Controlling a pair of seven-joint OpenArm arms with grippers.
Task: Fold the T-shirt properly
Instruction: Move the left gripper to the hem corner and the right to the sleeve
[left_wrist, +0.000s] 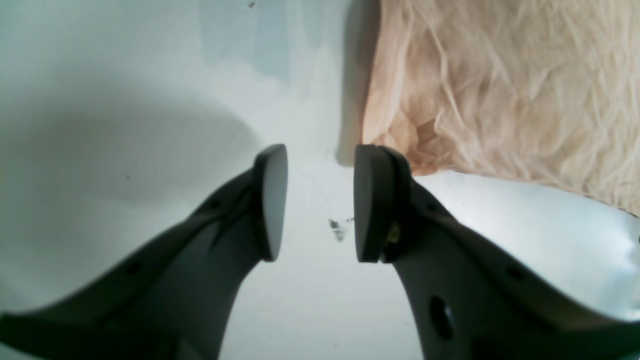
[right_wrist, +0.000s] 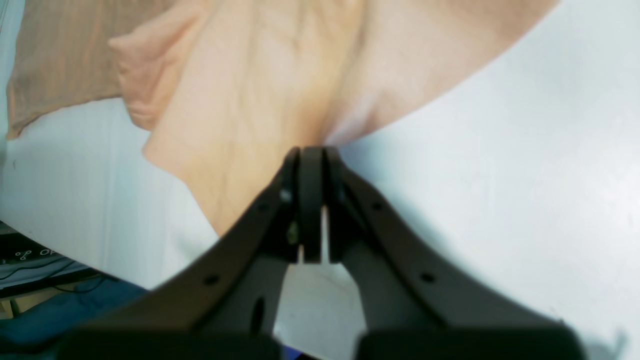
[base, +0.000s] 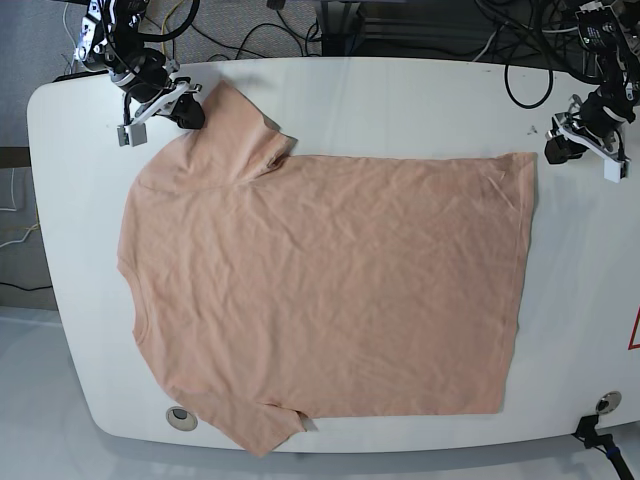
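The peach T-shirt (base: 320, 290) lies spread flat on the white table (base: 400, 100), plain side up, with its hem toward the right. My right gripper (base: 192, 112) is at the far left corner, shut on the edge of the upper sleeve. In the right wrist view the fabric (right_wrist: 260, 90) puckers into the closed fingertips of that gripper (right_wrist: 311, 162). My left gripper (base: 553, 150) hovers just off the shirt's far right hem corner. In the left wrist view it (left_wrist: 320, 202) stands open over bare table, with the T-shirt corner (left_wrist: 500, 85) just beyond its right finger (left_wrist: 370, 200).
Cables run along the table's back edge (base: 330, 40). Two round holes sit near the front edge (base: 180, 415) (base: 603, 402). A small dark smudge (left_wrist: 337, 230) marks the table between my left fingers. The table's edge and a blue object (right_wrist: 55, 310) show below my right gripper.
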